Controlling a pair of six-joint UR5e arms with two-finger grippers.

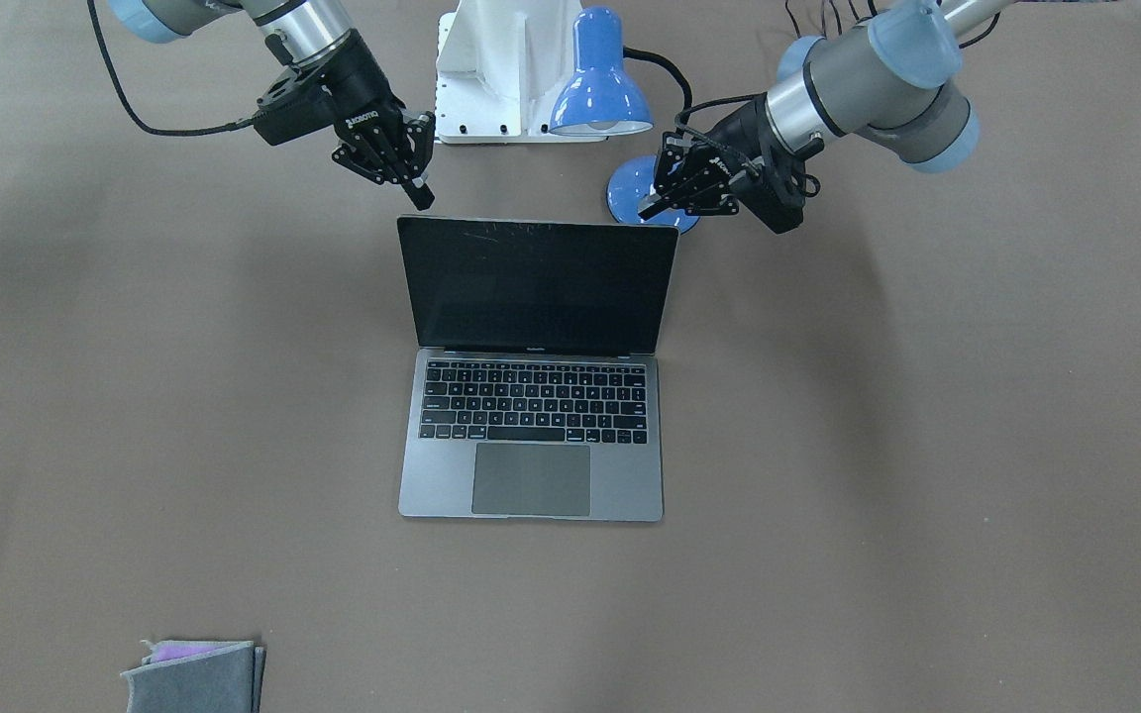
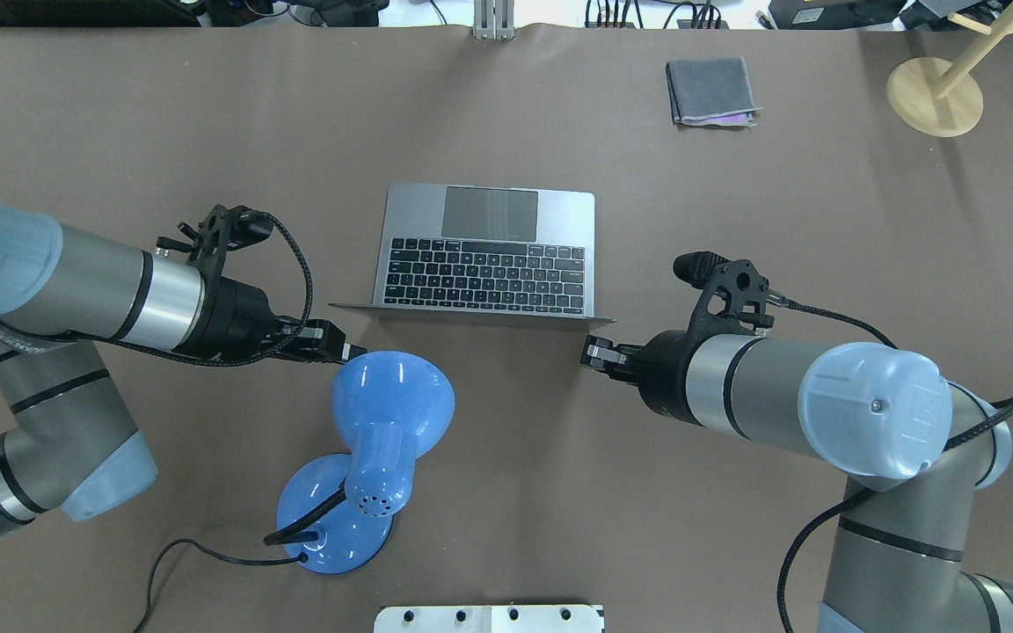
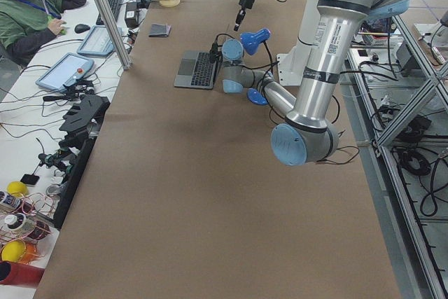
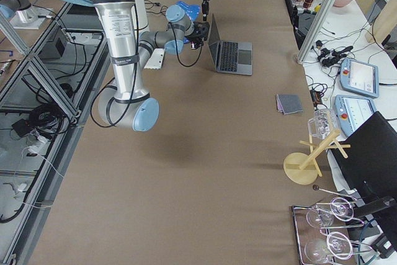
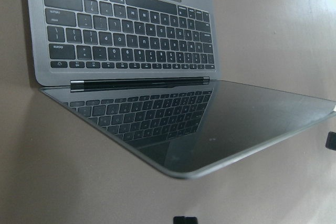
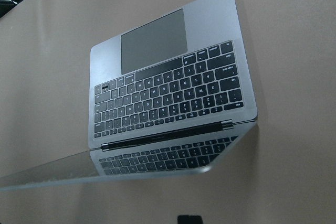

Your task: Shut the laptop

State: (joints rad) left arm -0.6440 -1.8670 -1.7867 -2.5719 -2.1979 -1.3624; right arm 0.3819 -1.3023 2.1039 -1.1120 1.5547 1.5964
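The slim space-grey metal laptop (image 1: 531, 446) stands open. The left gripper (image 1: 648, 208) and right gripper (image 1: 422, 193), fingers pressed together, hover just behind its lid's top corners.

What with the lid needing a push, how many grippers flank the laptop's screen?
2. At the slim grey metal laptop, the left black two-finger gripper is beside the upper screen corner near the blue desk lamp; the right gripper, beside the other corner.
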